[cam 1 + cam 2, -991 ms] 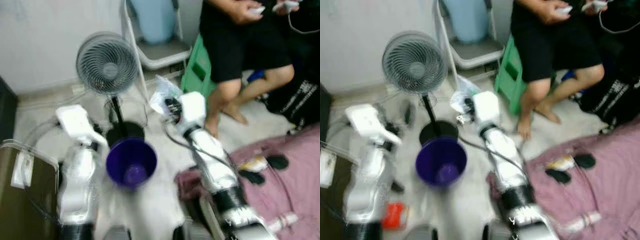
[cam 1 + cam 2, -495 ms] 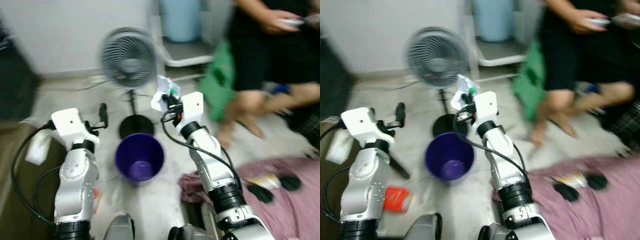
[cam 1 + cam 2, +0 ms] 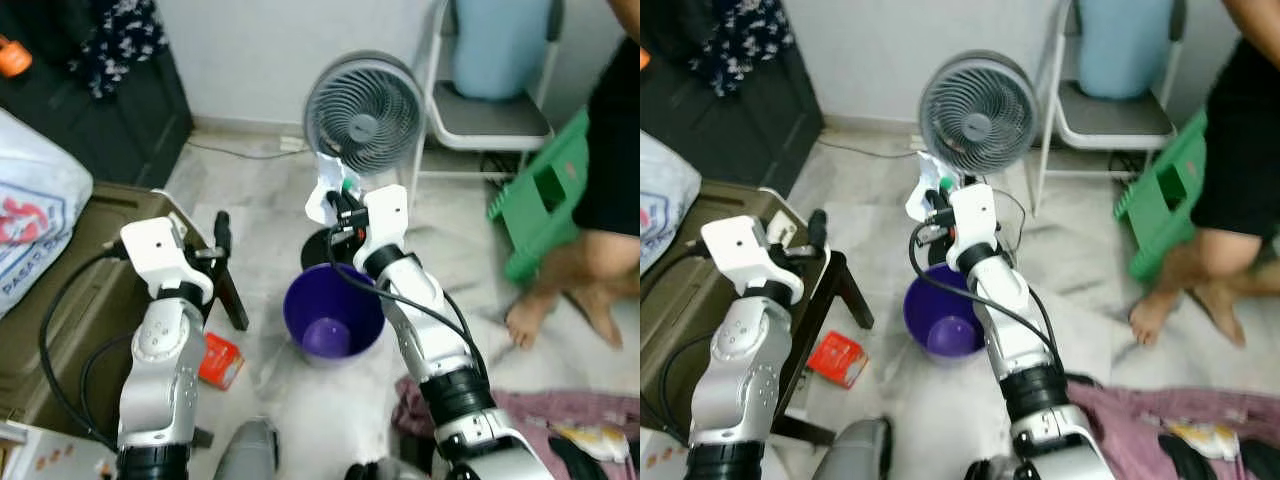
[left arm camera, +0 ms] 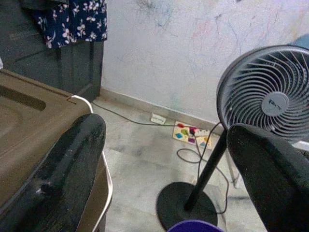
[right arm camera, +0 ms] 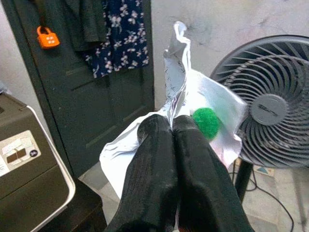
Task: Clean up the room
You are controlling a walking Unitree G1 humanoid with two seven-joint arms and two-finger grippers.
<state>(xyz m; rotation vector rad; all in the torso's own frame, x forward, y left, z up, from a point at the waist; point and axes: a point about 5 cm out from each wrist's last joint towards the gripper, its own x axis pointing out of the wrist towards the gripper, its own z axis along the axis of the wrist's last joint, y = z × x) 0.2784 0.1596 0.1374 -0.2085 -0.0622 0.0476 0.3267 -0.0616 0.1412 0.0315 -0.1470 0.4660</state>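
Right hand (image 5: 171, 126) is pinching a plastic wrapper (image 5: 193, 108) high above the purple bin's (image 3: 332, 320) rim, fan (image 3: 363, 105) close behind. Left hand (image 4: 164, 159) is spread, bare floor (image 3: 255, 205) ahead.

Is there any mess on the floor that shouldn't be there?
Yes. A small red packet lies loose on the floor beside the purple bucket, looking like dropped litter. A pink cloth is spread over a bed-like surface, not on the floor. The right gripper is pinching a crinkled plastic wrapper above the bucket.
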